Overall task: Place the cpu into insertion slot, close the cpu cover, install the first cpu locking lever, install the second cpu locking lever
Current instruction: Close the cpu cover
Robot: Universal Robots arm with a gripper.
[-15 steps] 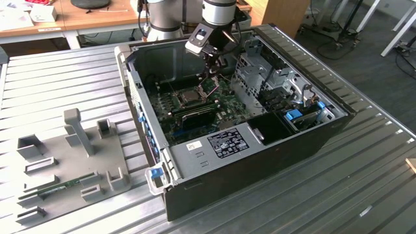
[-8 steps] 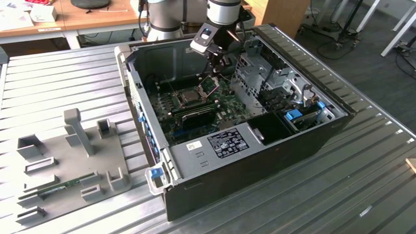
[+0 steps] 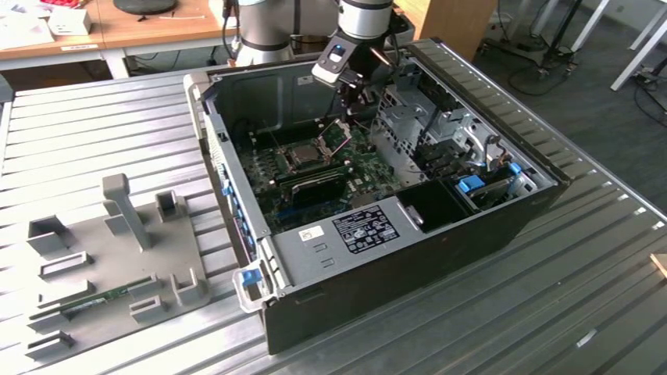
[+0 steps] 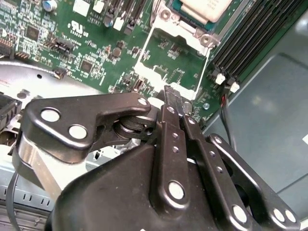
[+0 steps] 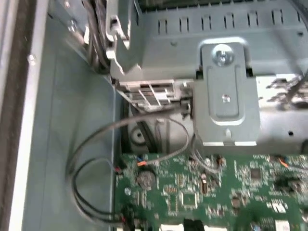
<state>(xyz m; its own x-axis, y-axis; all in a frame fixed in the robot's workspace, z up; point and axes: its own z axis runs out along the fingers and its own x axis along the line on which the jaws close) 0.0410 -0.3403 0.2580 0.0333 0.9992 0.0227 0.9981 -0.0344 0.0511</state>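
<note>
Slatted metal counter [image 3: 94,117] carries an open computer case [image 3: 501,211]. Inside, the cpu [image 3: 305,156] lies in the insertion slot [image 4: 187,30]. The cpu cover [image 3: 336,134] stands raised at the exterior view's right of it, and the hand's [image 4: 175,101] closed fingertips touch its free edge.

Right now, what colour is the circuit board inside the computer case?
The circuit board is green, best seen in the second wrist view.
</note>
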